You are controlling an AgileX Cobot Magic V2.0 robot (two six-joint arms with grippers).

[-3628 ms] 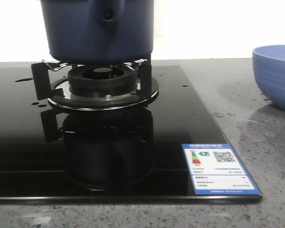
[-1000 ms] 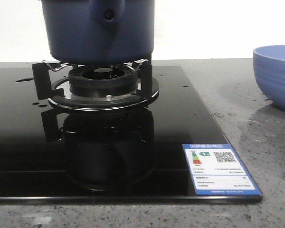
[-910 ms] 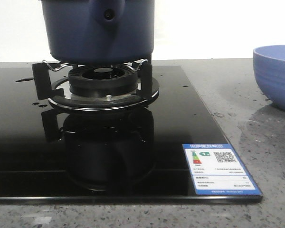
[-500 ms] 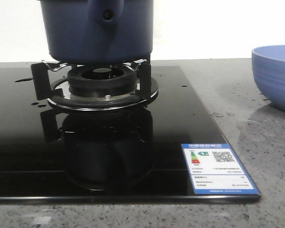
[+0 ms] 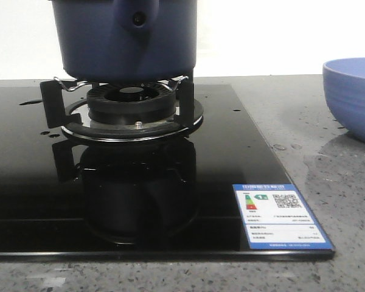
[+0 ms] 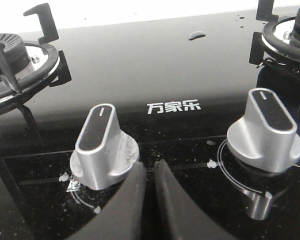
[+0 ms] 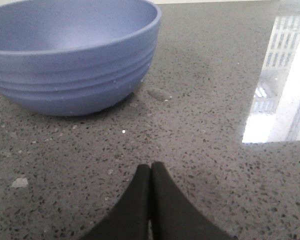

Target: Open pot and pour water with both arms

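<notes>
Navy, glossy pot (image 5: 125,39) sits on the burner (image 5: 131,103); likely heavy, rigid and slippery. Grasp at its handle stub (image 5: 135,12). Left hand (image 6: 149,172) and right hand (image 7: 150,172) are pressed together, empty.

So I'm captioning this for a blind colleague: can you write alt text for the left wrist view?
Two silver knobs stand on a glossy black stove, with the left tool's dark tips nearly together just in front of the nearer one. Burner grates sit at both back corners.

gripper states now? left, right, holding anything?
Left gripper: shut, empty, near a stove knob.
Right gripper: shut, empty, over the counter near the bowl.
</notes>
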